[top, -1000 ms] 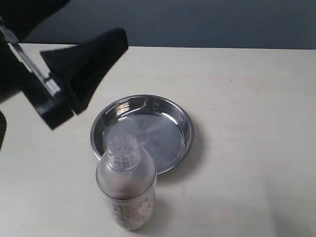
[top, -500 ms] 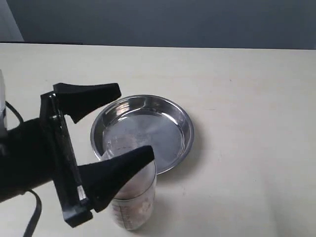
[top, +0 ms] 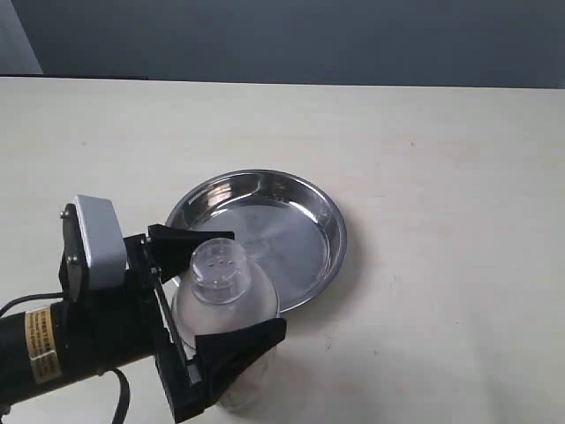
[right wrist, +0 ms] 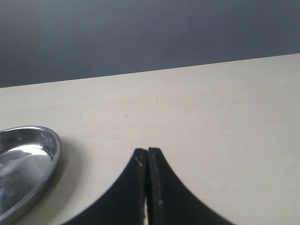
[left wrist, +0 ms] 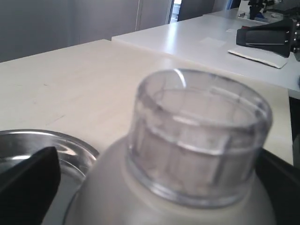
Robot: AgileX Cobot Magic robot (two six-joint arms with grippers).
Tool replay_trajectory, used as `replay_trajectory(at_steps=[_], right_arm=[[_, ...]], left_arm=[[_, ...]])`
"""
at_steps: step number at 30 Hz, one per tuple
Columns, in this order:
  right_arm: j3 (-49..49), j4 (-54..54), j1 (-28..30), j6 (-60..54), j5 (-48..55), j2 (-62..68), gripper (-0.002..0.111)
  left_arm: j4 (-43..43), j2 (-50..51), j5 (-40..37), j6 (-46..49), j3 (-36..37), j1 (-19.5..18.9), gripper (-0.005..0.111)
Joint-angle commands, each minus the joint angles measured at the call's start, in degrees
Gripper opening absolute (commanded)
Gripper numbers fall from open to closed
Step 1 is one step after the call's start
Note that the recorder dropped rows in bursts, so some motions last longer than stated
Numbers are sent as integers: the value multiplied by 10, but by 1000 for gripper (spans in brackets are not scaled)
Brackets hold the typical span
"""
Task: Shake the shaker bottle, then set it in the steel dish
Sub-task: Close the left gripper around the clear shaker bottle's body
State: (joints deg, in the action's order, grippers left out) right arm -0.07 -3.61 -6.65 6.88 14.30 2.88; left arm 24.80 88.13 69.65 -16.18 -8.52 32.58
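left gripper (top: 252, 283) is spread wide and straddles the shaker bottle (top: 226, 299). In the left wrist view we see a gap between one finger (left wrist: 28, 180) and the bottle's shoulder, so nothing is clamped yet. The bottle stands upright on the table (top: 441, 177), right at the near rim of the steel dish (top: 341, 237). We can't tell whether it touches the rim. right gripper (right wrist: 147, 153) is pinched closed on nothing, away from the bottle.

Risks as we see them:
- The far finger lies across the dish's rim in the exterior view. If it catches the rim on closing, the dish skates or the bottle tips.
- The body looks like smooth plastic with a domed top. A grip on the dome likely squeezes it out, so we want the straight wall.
- With a weak grip during the shake, the bottle flies, or the cap (left wrist: 199, 136) pops and grains spill.
- Uneven closing shoves the bottle over before both pads land.
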Motion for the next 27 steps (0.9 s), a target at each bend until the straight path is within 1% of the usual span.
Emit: replay_trajectory(at_steps=[1, 19, 27], right_arm=[[1, 0, -1, -2, -7, 2, -1], [1, 0, -1, -2, -9, 2, -1], [1, 0, -1, -2, -8, 2, -1]], left_arm=[[-21, 21, 3, 18, 5, -1, 105], [-33, 115, 3, 20, 2, -1, 105], [-32, 124, 3, 20, -18, -1, 104]])
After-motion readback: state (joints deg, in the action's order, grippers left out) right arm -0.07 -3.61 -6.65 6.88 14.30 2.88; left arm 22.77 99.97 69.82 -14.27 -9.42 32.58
